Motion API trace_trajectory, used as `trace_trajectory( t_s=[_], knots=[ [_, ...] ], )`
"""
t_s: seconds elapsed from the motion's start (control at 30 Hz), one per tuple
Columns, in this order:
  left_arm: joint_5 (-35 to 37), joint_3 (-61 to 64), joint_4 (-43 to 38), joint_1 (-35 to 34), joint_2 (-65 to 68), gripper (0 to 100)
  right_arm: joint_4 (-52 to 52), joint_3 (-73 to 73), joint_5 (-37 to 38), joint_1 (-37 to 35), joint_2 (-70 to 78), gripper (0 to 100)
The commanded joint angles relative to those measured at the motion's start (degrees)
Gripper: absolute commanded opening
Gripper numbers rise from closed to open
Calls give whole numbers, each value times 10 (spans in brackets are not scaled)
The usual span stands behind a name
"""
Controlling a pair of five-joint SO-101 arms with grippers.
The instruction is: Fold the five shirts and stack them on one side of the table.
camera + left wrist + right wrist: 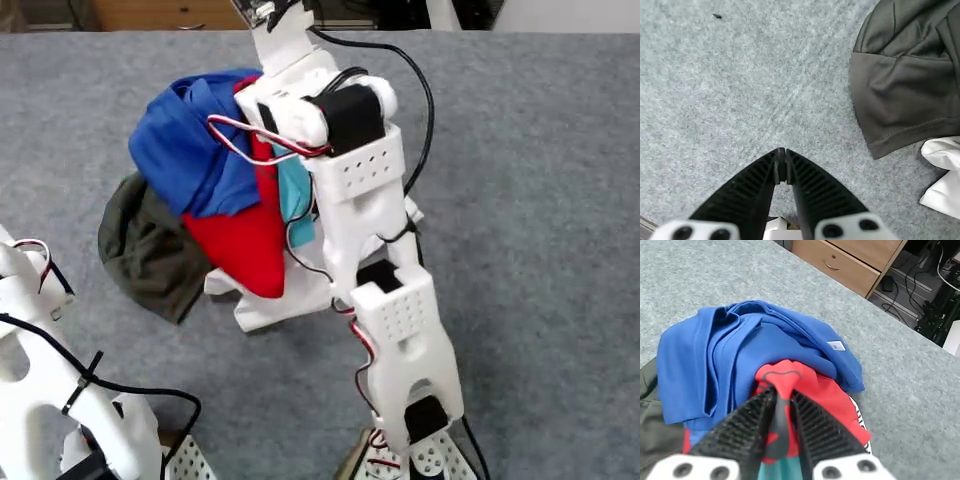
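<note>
Right gripper [782, 394] is clamping the red shirt [245, 245] in the middle of the bench [540, 150] with the blue shirt [715, 355] draping over it, left gripper [781, 161] is sitting closed on nothing near the dark shirt [905, 75], so I'd say it's singling out shirt one, next is needing a clean pull onto bare bench.

A workroom: wooden drawers [850, 262], tangled cables [930, 315] behind.

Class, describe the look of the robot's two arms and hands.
The right arm and left arm are white, blocky plastic with black motors and red, white, black cables. The left hand and right hand have black, ridged, tapering fingers.
</note>
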Motion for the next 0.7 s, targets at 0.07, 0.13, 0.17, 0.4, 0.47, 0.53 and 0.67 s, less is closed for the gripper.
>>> trace_trajectory(
  t_s=[0.07,0.13,0.17,0.4,0.47,0.53,0.67],
  knots=[
    [4,-5,-3,7,-7,19,11,8,-3,40,-96,48],
    [3,-7,-3,7,-7,19,11,32,-5,52,-98,150],
    [2,-7,-3,7,-7,19,11,42,-4,56,-98,215],
    [3,-8,-3,6,-7,19,11,64,-6,32,-92,352],
    [3,-8,-3,6,-7,19,7,80,-6,7,-78,335],
    [3,-8,-3,6,-7,19,7,101,-7,-22,-54,328],
    [3,-8,-4,-11,-7,19,-5,153,-16,-78,21,330]
  ],
)
